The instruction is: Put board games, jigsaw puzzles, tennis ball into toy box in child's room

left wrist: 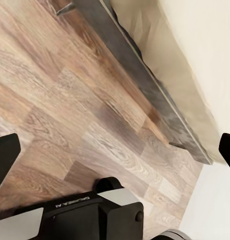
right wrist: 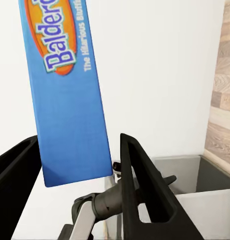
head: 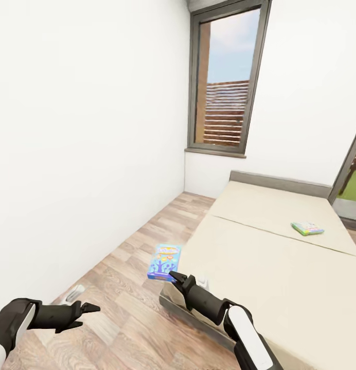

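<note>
The right gripper (head: 174,278) clamps a flat blue board game (head: 164,262) by its near edge, holding it out above the wood-plank floor (head: 131,288) just off the bed's (head: 270,267) near left corner. In the right wrist view the blue box (right wrist: 70,95) stands between the two black fingers (right wrist: 139,185), its lid showing an orange oval with white-edged purple-blue lettering that begins "Balder"; the fingers press close on its lower end.

The left gripper (head: 90,308) hangs low over the floor near the white wall (head: 85,128), holding nothing. In the left wrist view its fingertips (left wrist: 5,155) sit at opposite sides of the picture, spread wide apart, with bare planks and the bed's grey frame (left wrist: 144,85) between them.

A second board game (head: 307,228), small and green-edged with a colourful lid, lies flat on the beige mattress toward the bed's far right side, close to the seam running across the mattress. A tall window (head: 224,77) with a grey frame stands in the far corner beyond the bed
</note>
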Robot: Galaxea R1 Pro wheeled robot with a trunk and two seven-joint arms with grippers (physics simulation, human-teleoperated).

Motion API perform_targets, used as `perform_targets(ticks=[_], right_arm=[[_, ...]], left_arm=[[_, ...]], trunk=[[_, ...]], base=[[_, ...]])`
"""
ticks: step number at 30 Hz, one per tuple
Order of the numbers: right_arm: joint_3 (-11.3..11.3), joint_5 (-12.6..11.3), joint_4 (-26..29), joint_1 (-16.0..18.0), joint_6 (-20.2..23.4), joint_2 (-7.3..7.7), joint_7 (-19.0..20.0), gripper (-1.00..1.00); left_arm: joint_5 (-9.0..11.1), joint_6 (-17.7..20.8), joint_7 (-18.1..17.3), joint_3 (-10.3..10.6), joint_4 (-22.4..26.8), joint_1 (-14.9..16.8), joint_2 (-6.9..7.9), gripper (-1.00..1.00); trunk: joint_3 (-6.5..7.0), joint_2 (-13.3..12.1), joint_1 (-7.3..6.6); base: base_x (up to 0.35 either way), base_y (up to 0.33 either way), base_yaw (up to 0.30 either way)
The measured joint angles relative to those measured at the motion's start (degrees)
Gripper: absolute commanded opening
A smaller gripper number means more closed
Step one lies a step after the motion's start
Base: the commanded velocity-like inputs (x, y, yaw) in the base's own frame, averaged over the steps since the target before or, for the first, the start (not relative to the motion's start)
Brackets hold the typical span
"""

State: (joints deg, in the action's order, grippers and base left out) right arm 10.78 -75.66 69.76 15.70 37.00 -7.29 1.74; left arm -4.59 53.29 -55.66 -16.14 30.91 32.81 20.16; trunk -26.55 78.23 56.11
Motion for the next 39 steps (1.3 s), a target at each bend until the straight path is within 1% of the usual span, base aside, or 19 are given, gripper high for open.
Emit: perform_targets(ticks=[16,29,39], right_arm=[[0.00,0.02,0.06,0.00,0.01,0.00,-0.05,-1.00],[0.00,-0.01,-0.04,0.00,0.02,-0.05,-0.03,-1.00],[0.00,-0.15,-0.06,0.00,0.05,-0.01,0.00,-1.00]], left_arm=[[-0.01,0.01,0.09,0.01,0.00,0.00,-0.07,1.00],[0.07,0.03,-0.04,-0.07,0.00,0.01,-0.06,1.00],[0.03,0.12,0.19,-0.05,0.01,0.01,-0.07,1.00]], trunk=[[1.08,0.00,-0.01],[1.96,0.00,-0.02],[4.36,-4.00,-2.21]], base=[[-0.157,-0.203,0.225],[-0.017,-0.022,0.224],[0.000,0.000,0.197]])
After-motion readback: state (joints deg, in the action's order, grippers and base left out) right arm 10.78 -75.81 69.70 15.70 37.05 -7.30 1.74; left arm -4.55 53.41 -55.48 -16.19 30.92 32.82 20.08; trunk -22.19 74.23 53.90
